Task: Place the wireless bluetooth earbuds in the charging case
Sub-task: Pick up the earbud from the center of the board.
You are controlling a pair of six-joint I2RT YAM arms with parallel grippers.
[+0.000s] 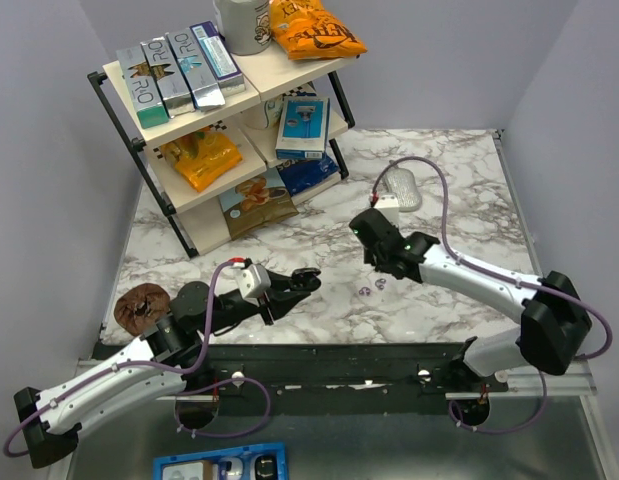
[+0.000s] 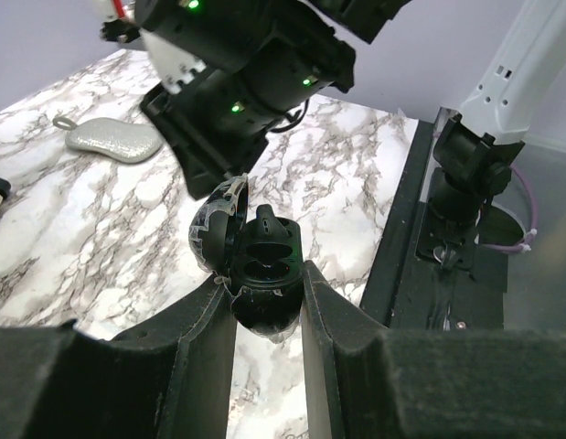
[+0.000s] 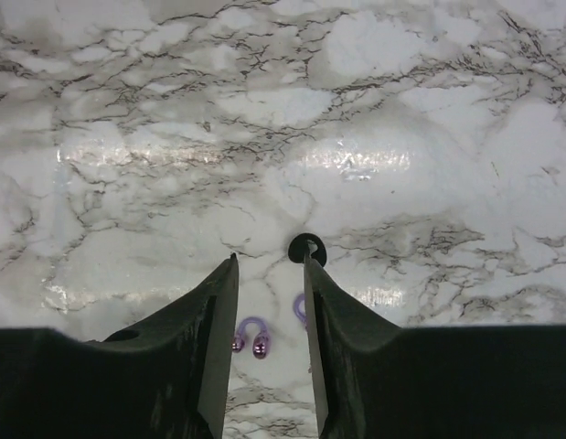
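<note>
My left gripper [image 1: 305, 280] is shut on a black oval charging case [image 2: 264, 251], held well above the table. Its lid [image 2: 214, 224] is open and two hollow wells show inside. The right gripper [image 3: 270, 256] hangs open over the marble, nothing between its fingers. Below it lies a purple earbud [image 3: 250, 337], curved like a U. A second purple earbud [image 3: 299, 309] is half hidden by the right finger. A small black ring-like earbud [image 3: 306, 247] lies at that finger's tip. From above, the purple earbuds [image 1: 372, 289] show beside the right gripper [image 1: 377, 270].
A pale grey oval object [image 1: 401, 188] with a loop lies behind the right arm. A three-tier shelf rack [image 1: 219, 120] with boxes and snack bags fills the back left. A brown round item [image 1: 139, 305] sits near the left edge. A black rail [image 1: 339, 360] runs along the near edge.
</note>
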